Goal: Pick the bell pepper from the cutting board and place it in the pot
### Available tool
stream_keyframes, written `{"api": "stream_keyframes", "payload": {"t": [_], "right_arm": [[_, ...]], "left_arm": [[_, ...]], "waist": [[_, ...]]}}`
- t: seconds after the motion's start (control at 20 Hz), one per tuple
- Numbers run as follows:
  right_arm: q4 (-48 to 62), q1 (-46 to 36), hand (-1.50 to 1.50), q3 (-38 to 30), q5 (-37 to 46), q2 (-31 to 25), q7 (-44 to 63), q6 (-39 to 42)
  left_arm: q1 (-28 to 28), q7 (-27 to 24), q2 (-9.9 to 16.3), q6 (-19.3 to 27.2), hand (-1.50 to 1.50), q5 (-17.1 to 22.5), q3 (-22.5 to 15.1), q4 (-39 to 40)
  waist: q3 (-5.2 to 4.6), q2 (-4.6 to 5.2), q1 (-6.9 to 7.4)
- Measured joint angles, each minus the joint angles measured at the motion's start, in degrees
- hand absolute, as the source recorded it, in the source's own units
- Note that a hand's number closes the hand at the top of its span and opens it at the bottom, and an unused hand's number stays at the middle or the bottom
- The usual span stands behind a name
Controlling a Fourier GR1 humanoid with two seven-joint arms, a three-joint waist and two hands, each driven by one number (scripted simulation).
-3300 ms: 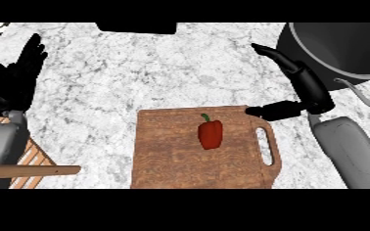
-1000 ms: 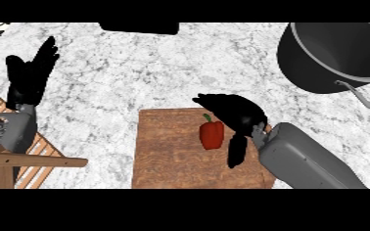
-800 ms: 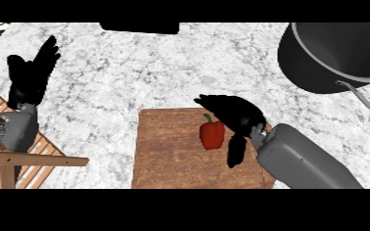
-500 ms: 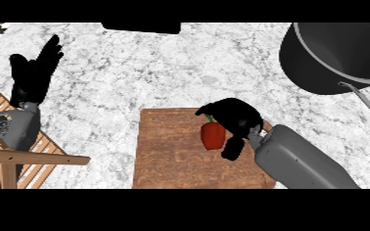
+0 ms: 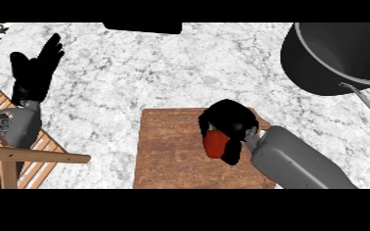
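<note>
- My right hand curls round the glossy red bell pepper on the brown wooden cutting board.
- My left hand rests open, fingers up, at left.
- Round dark metal pot sits top right on the speckled marble counter.

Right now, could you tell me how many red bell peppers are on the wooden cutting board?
1: the red bell pepper lies on the wooden cutting board, under the curled black right hand. None shows elsewhere.
</note>
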Motion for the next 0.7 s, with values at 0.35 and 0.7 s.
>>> {"api": "stream_keyframes", "payload": {"t": [0.35, 0.7], "right_arm": [[0.57, 0.84, 1.50, -0.59, 1.75, 2.02, 1.13, -3.00], [-2.12, 2.96, 1.50, -3.21, 3.23, 5.88, 9.80, -8.57]], "left_arm": [[0.53, -0.31, 0.48, 0.30, 0.00, 0.90, 0.12, 0.08], [1.44, -0.61, 0.94, 0.41, 0.00, 1.42, 0.49, 0.07]], "waist": [[0.15, -0.30, -0.62], [0.19, -0.87, -1.55]]}}
